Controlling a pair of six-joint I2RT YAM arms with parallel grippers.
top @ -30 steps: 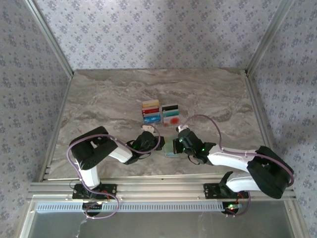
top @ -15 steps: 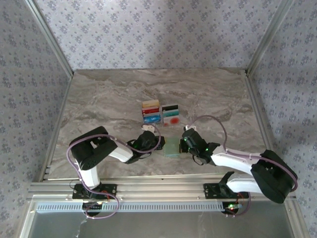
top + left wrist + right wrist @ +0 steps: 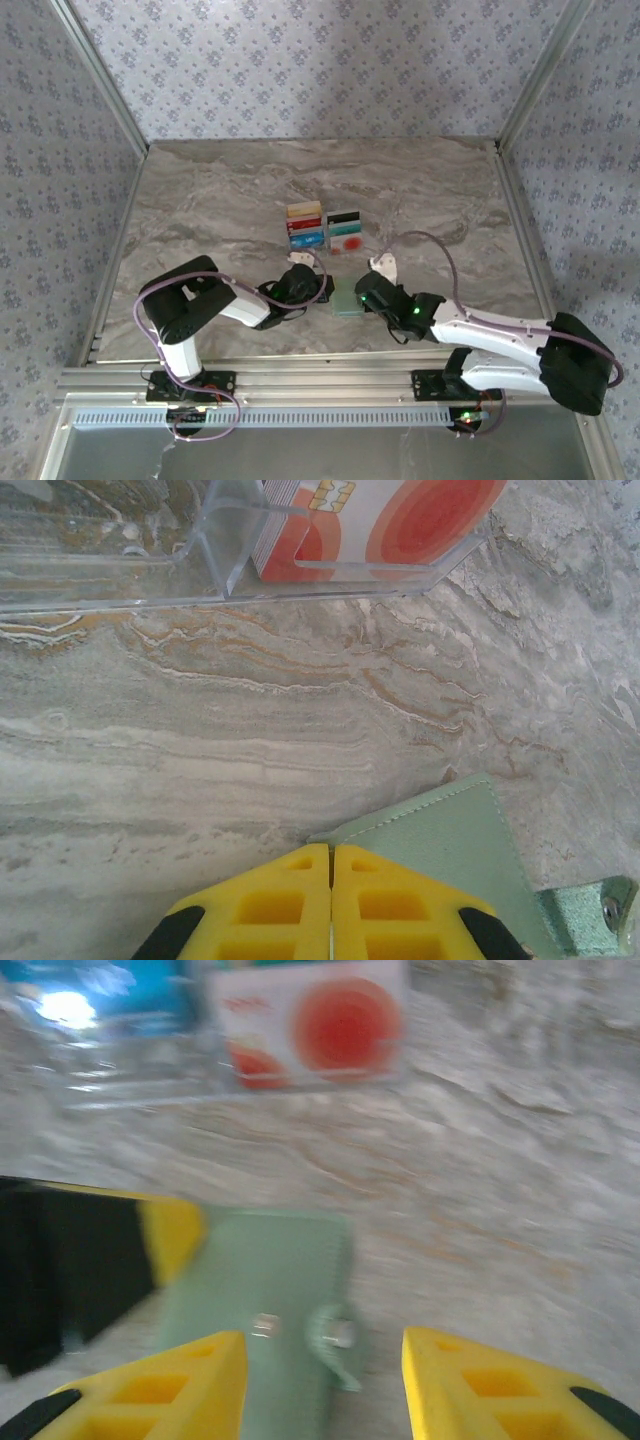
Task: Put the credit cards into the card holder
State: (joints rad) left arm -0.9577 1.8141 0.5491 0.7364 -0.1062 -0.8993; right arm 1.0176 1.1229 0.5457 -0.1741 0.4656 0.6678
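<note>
The pale green card holder (image 3: 346,297) lies flat on the marble table between my two grippers. My left gripper (image 3: 318,290) is shut, and its yellow fingertips (image 3: 331,848) rest on the holder's far-left corner. My right gripper (image 3: 325,1360) stands open around the holder's (image 3: 265,1270) right edge and its snap tab (image 3: 340,1335), gripping nothing. The credit cards (image 3: 323,229) stand in two rows just beyond. The white-with-red card (image 3: 400,520) is nearest, and a blue card (image 3: 100,1000) is beside it. The right wrist view is blurred.
A clear plastic stand (image 3: 120,570) holds the cards upright. The marble table (image 3: 220,200) stretches bare to the left, right and back. Patterned walls enclose it on three sides, and a metal rail (image 3: 320,385) runs along the near edge.
My right gripper has opened and let go of the card holder, then risen a little. The holder has settled flat. The left gripper stayed put.
</note>
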